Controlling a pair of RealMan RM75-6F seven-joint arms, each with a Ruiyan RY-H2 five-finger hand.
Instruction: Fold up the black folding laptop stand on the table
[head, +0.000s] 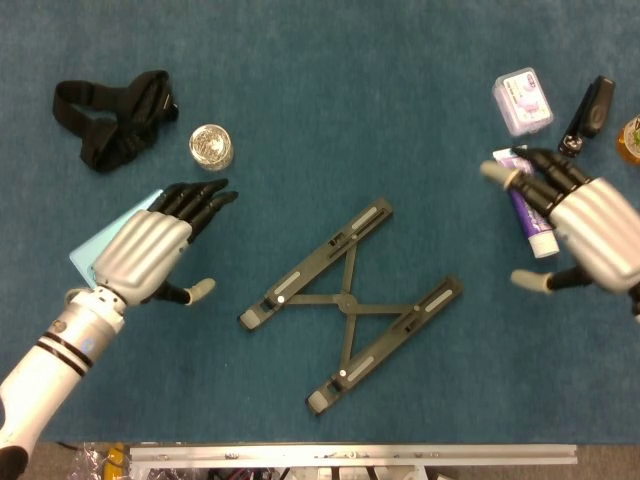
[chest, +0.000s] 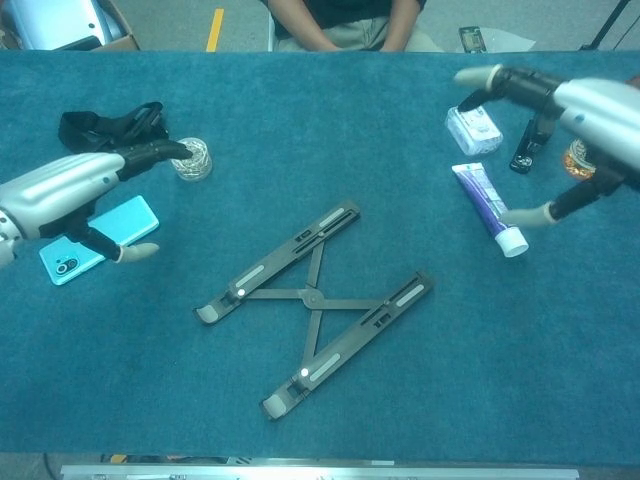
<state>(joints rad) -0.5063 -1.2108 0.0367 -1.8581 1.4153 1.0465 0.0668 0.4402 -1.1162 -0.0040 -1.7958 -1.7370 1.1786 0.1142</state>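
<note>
Laptop stand (head: 350, 299) between both hands, untouched

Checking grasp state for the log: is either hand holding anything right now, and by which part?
Nothing is held. The left hand and right hand are both open above the table, clear of the stand, which lies flat and untouched.

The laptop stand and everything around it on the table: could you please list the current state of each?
laptop stand: flat on the table, rails spread in an X, not folded.
left hand: open, above the phone, holding nothing.
right hand: open, over the tube, holding nothing.
phone: lying camera side up.
tube: lying flat, cap on.
strap: lying bunched.
</note>
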